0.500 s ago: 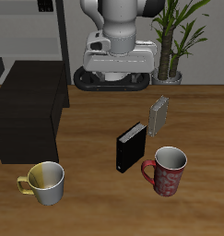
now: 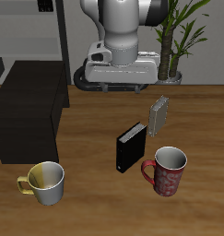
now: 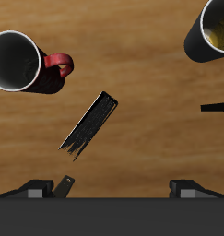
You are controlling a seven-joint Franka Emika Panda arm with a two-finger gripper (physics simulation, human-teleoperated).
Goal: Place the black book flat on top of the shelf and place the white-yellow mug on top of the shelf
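— Mugs: how many?
— Two — the white-yellow mug (image 2: 47,182) at lower left, a red mug (image 2: 167,171) at lower right.
— Books?
— One black book (image 2: 130,147) upright mid-frame, one grey block (image 2: 159,115) behind it.
— Shelf?
— One shelf (image 2: 29,111), left edge, top bare.
— Gripper (image 2: 112,85)?
— One, hanging above the table, jaws spread wide, holding nothing.

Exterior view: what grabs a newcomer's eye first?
The black book stands upright mid-table, with the red patterned mug close beside it toward the front edge. The white-yellow mug sits near the front edge before the big black shelf. The gripper hangs above, farther back, holding nothing.
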